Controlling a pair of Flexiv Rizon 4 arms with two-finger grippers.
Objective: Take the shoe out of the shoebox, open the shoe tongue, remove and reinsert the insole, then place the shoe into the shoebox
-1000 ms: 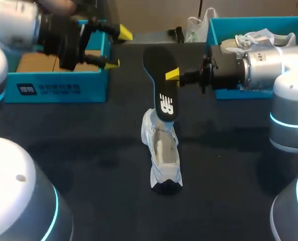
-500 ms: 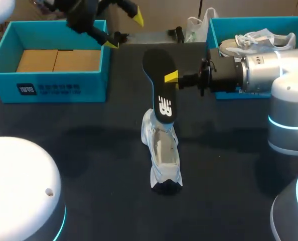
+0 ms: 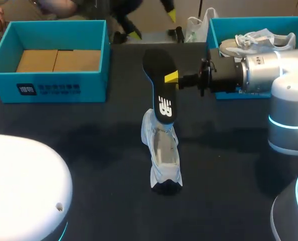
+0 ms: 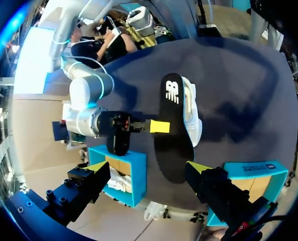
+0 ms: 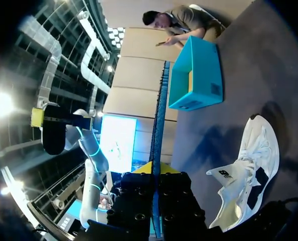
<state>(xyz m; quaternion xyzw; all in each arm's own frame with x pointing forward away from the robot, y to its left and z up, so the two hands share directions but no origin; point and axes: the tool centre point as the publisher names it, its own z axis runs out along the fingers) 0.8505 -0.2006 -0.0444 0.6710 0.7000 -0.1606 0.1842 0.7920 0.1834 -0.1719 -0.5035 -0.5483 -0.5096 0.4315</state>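
My right gripper (image 3: 172, 77) is shut on the edge of a black insole (image 3: 159, 86) with a white logo and holds it tilted in the air. The insole's lower end hangs over the white shoe (image 3: 162, 152), which stands on the dark table with its opening up. I cannot tell if the two touch. In the right wrist view the insole (image 5: 161, 120) runs edge-on out from the gripper (image 5: 155, 169), and the shoe (image 5: 249, 163) lies beside it. My left gripper (image 3: 152, 24) is open at the far middle of the table. Its wrist view looks down past the gripper (image 4: 148, 166) onto the insole (image 4: 171, 135) and shoe (image 4: 192, 114).
A teal shoebox (image 3: 7, 51) with a cardboard floor stands at the back left. A second teal box (image 3: 212, 30) at the back right holds another white shoe (image 3: 257, 41). A white plastic bag (image 3: 195, 26) lies at the far edge.
My left arm has risen from over the left box and swung right to the far middle, above the insole. The right arm, insole and shoe have stayed still.
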